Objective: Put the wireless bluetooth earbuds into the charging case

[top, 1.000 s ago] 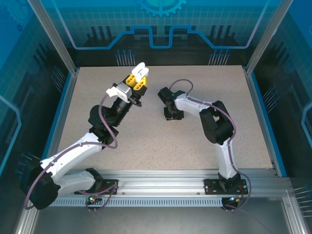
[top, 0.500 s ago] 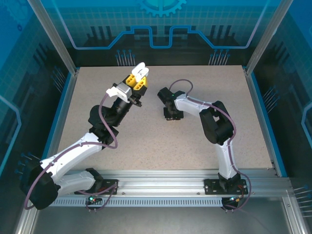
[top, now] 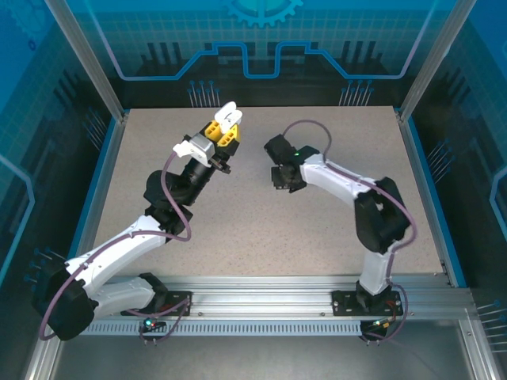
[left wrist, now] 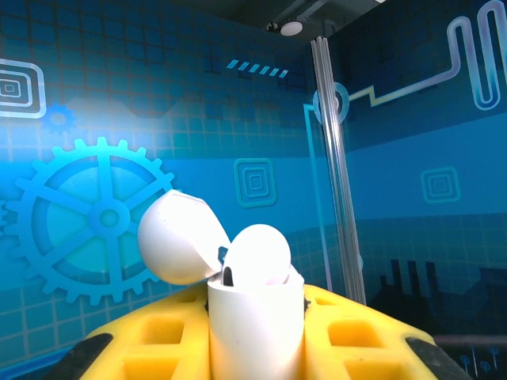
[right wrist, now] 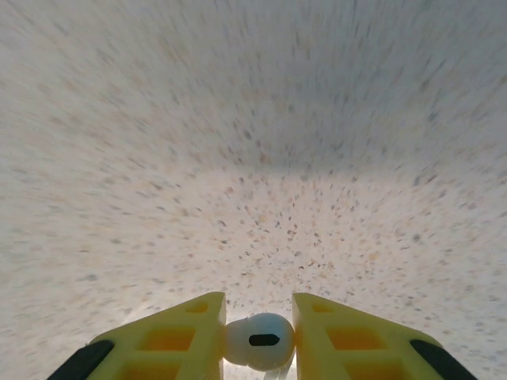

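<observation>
My left gripper is raised above the table's far middle, shut on a white charging case. In the left wrist view the case stands upright between the yellow fingers, its lid hinged back to the left. One glossy white earbud sits in the case's mouth. My right gripper points down at the table, a short way right of the left one. In the right wrist view a second white earbud is pinched between its yellow fingers, close above the speckled surface.
The speckled table is bounded by a blue rim and aluminium posts at the far corners. An aluminium rail with both arm bases runs along the near edge. A post and a blue patterned wall stand behind the case.
The right arm's elbow has swung to the right and its wrist has shifted slightly right and back, with the jaws narrowed on the earbud. The left arm and the case have not moved.
</observation>
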